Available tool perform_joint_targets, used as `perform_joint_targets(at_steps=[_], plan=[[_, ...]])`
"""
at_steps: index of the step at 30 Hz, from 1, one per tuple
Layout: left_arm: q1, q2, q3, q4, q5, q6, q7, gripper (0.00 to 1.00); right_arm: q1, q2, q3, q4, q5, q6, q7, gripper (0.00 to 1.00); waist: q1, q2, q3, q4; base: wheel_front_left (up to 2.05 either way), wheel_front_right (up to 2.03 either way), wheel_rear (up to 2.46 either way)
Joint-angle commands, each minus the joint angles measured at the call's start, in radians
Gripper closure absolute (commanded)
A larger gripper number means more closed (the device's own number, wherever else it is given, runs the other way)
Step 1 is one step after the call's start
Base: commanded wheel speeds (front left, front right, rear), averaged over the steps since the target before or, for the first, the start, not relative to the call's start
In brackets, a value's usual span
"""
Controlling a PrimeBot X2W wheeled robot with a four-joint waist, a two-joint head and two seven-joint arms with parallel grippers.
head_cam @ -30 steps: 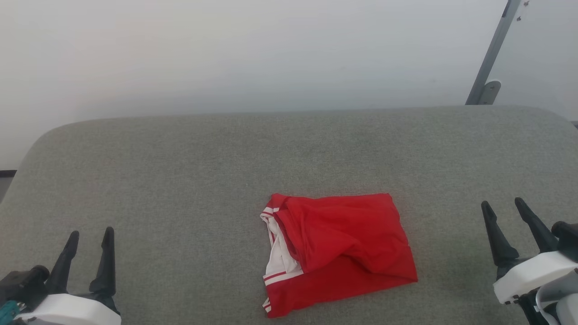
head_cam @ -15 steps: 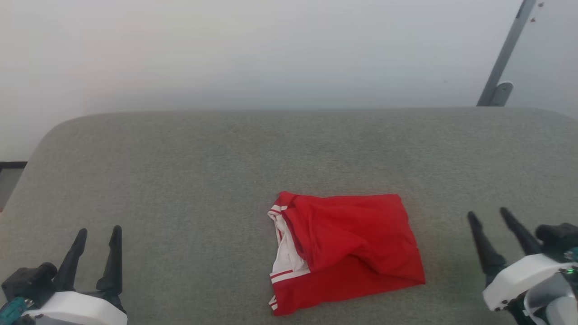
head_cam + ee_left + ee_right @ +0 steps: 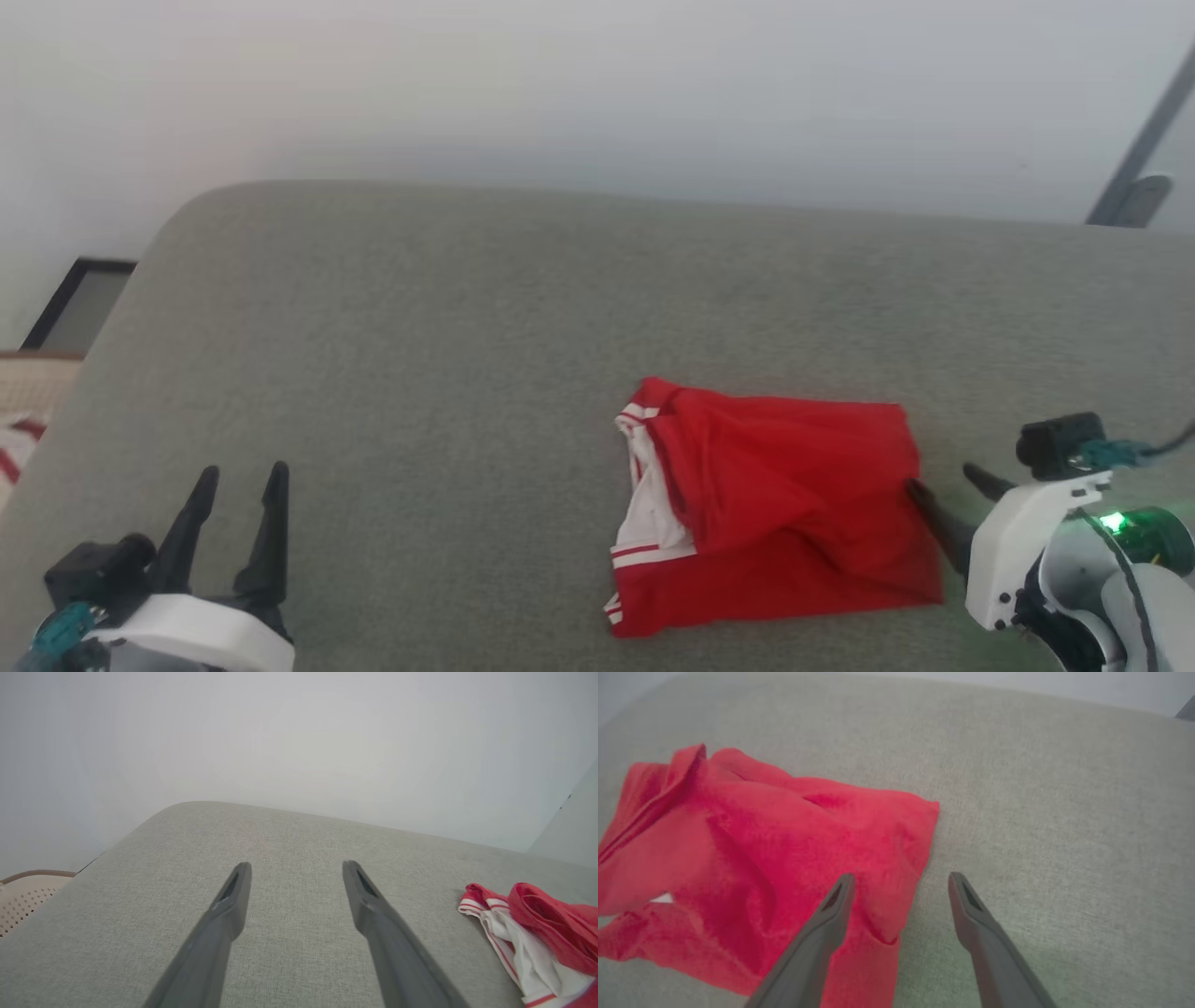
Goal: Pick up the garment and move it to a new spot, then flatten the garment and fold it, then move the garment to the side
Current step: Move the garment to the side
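Right of centre on the grey fabric-covered worktop [image 3: 420,327] lies the garment [image 3: 784,504], a red jersey T-shirt folded into a rough, rumpled rectangle. A white sleeve with red-and-white striped trim shows at its left end, and the rest of what faces up is plain red, creased in soft ridges. Its lettering and number are hidden in the fold.

The right gripper [image 3: 939,477] sits at the garment's right edge with its fingers released and spread wide, grasping nothing. In the right wrist view the garment [image 3: 761,849] takes up the left half. The right gripper [image 3: 901,877] straddles the cloth's edge there, one finger lying over the red fabric and the other over bare grey worktop. I cannot tell whether either finger touches the cloth. A green light [image 3: 1111,523] glows on that arm's wrist.

The left gripper [image 3: 243,469] is at the lower left, well apart from the garment, its fingers also released and empty above bare worktop. In the left wrist view the left gripper [image 3: 296,865] points across the grey surface toward a pale wall [image 3: 299,732], with the garment's striped sleeve end [image 3: 537,924] off to the right. A beige perforated basket [image 3: 23,896] stands beyond the worktop's left edge.
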State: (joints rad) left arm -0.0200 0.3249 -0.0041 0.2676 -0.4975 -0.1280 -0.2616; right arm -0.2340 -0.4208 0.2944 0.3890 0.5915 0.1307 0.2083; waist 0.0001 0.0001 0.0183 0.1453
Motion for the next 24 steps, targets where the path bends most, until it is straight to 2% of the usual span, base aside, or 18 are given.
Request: perform_joint_targets(at_steps=[1, 9, 13, 19, 20, 21, 24], plan=[[-0.014, -0.005, -0.005, 0.002, -0.006, -0.003, -0.004, 0.0, -0.016, -0.006, 0.007, 0.012, 0.002, 0.0, 0.037, 0.0, -0.0001, -0.0001, 0.021, 0.023, 0.0, 0.0, 0.0], [-0.049, -0.014, -0.03, 0.008, -0.016, -0.003, -0.005, 0.0, -0.074, -0.002, -0.006, 0.087, -0.017, 0.0, 0.236, 0.0, -0.0001, -0.0001, 0.078, 0.077, 0.0, 0.0, 0.0], [-0.062, -0.019, -0.036, 0.012, -0.017, -0.003, -0.005, 0.0, -0.087, 0.02, -0.022, 0.131, -0.009, 0.0, 0.339, 0.0, -0.0001, -0.0001, 0.104, 0.09, 0.0, 0.0, 0.0], [-0.078, -0.03, -0.043, 0.017, -0.019, -0.003, -0.005, 0.0, -0.11, 0.061, -0.035, 0.166, 0.006, 0.0, 0.434, 0.0, -0.0001, -0.0001, 0.126, 0.098, 0.0, 0.0, 0.0], [-0.086, -0.032, -0.046, 0.02, -0.017, -0.003, -0.005, 0.0, -0.115, 0.073, -0.037, 0.18, 0.008, 0.0, 0.46, 0.6, -0.0001, -0.0001, 0.132, 0.1, 0.0, 0.0, 0.0], [-0.091, -0.033, -0.048, 0.021, -0.017, -0.003, -0.005, 0.0, -0.118, 0.08, -0.032, 0.177, 0.009, 0.0, 0.467, 1.0, -0.0001, -0.0001, 0.133, 0.101, 0.0, 0.0, 0.0], [-0.095, -0.032, -0.048, 0.024, -0.016, -0.003, -0.005, 0.0, -0.123, 0.081, -0.04, 0.167, -0.001, 0.0, 0.475, 1.0, -0.0001, -0.0001, 0.137, 0.097, 0.0, 0.0, 0.0]])
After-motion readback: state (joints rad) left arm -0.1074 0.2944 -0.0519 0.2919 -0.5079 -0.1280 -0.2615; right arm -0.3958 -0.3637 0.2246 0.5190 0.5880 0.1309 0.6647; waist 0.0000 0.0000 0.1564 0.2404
